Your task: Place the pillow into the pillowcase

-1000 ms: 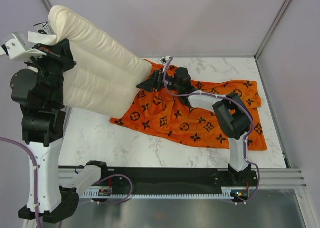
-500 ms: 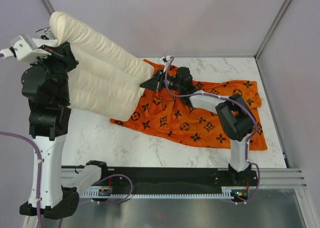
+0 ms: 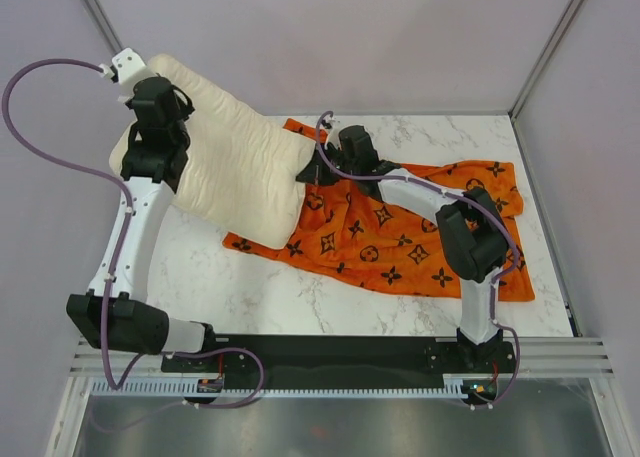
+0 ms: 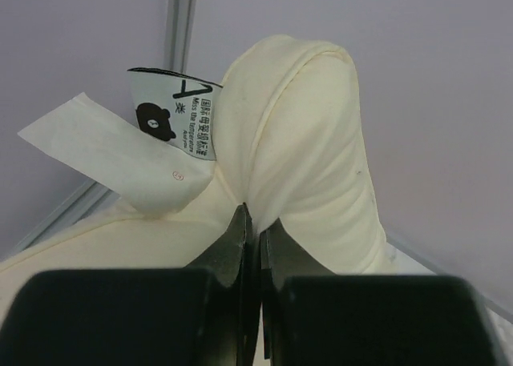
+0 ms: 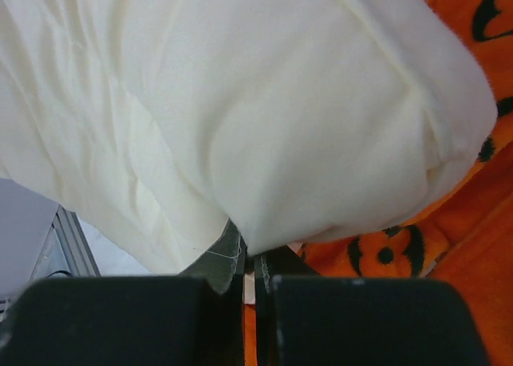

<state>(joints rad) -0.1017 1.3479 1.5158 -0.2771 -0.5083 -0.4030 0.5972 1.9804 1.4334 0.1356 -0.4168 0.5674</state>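
Observation:
The cream-white pillow (image 3: 235,172) slants from the back left down to the middle of the table, and its right end rests on the left edge of the orange pillowcase (image 3: 400,237). My left gripper (image 3: 178,105) is shut on the pillow's far left end. The left wrist view shows its jaws (image 4: 255,222) pinching a fold of pillow (image 4: 304,142) beside a white label (image 4: 172,118). My right gripper (image 3: 308,172) sits at the pillowcase's left edge at the pillow's right end. In the right wrist view its jaws (image 5: 250,258) are shut on the edge of the pillow, with the pillow (image 5: 240,102) bulging over them.
The pillowcase lies wrinkled across the marble table (image 3: 300,287), reaching toward the right wall. Grey enclosure walls stand close on the left, back and right. The black rail (image 3: 330,357) with both arm bases runs along the near edge.
The left arm has swung down and stretched out, lowering the raised pillow so its right end lies on the pillowcase. The right gripper has gone from open to shut at the pillowcase edge.

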